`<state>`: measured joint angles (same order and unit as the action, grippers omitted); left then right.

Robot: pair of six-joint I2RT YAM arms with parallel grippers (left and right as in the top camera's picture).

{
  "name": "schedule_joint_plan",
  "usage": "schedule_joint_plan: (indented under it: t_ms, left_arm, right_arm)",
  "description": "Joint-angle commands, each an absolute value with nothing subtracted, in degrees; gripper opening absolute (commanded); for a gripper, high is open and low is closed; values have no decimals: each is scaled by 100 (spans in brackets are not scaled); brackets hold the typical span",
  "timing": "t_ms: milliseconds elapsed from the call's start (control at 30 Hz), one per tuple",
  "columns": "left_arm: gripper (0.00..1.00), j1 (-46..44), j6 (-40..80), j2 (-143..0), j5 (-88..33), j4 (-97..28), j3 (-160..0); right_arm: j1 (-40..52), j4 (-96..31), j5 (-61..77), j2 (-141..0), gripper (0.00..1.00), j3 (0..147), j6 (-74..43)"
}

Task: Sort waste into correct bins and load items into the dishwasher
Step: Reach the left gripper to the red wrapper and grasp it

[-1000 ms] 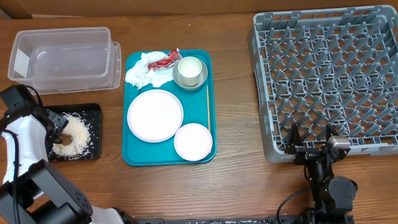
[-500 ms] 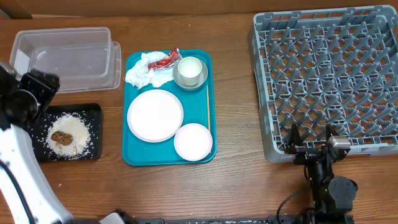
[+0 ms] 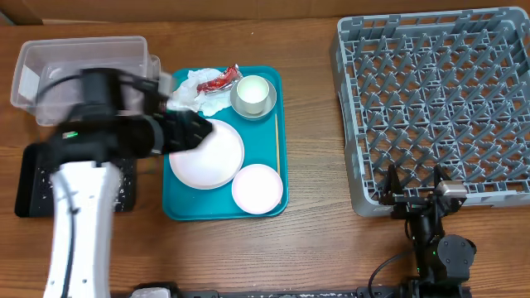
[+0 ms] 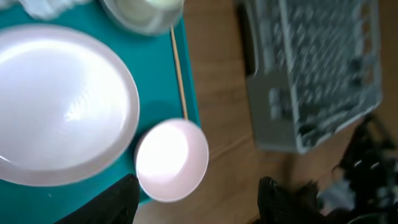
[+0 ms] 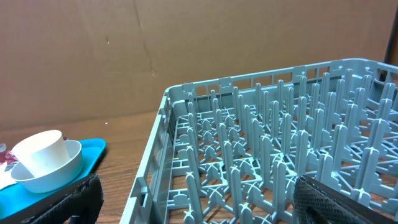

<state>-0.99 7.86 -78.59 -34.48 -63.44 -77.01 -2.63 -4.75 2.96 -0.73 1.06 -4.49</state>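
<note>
My left gripper (image 3: pixel 189 132) is open and empty, above the left edge of the large pale plate (image 3: pixel 211 156) on the teal tray (image 3: pixel 180 207). In the left wrist view the large plate (image 4: pixel 62 106), the smaller plate (image 4: pixel 172 160) and the bowl (image 4: pixel 143 9) lie ahead of the open fingers (image 4: pixel 196 205). The smaller plate (image 3: pixel 257 188) lies at the tray's front right. The white cup (image 3: pixel 252 88) stands in the grey bowl (image 3: pixel 248 106). White napkins (image 3: pixel 192 98) and a red wrapper (image 3: pixel 220 79) lie at the tray's back. My right gripper (image 3: pixel 414 186) is open at the grey rack's (image 3: pixel 439 99) front edge.
The clear tub (image 3: pixel 58 62) stands at the back left, partly under my left arm. The black tray (image 3: pixel 29 186) with rice crumbs is mostly hidden by that arm. A thin wooden stick (image 3: pixel 277 136) lies along the teal tray's right side. The right wrist view shows the rack's pegs (image 5: pixel 273 155).
My left arm has swung from over the black tray at the far left to the right, over the teal tray. The right arm has not moved.
</note>
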Motion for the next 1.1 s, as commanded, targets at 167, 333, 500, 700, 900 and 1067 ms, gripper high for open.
schedule_joint_plan:
  t_ms: [167, 333, 500, 700, 900, 1067]
  left_arm:
    - [65, -1651, 1061, -8700, -1789, -6224, -7059]
    - [64, -1927, 1238, -9102, -1741, -6141, -7061]
    - [62, -1900, 1446, -9129, -1739, -5935, -7100]
    - [51, -1865, 1658, -9129, -1737, -5583, -7347]
    - [61, -1865, 1741, -9129, -1732, -5068, -7712]
    - [60, -1789, 1809, -9129, -1026, -4550, -8114]
  right_arm:
    - [-292, -458, 263, -16, 100, 47, -493]
    - [-292, -458, 263, -16, 100, 45, -493]
    - [-292, -458, 263, -16, 100, 47, -493]
    - [-292, -458, 263, -16, 100, 45, -493]
    - [-292, -458, 263, -16, 100, 45, -493]
    - [-292, -458, 263, -16, 100, 45, -493]
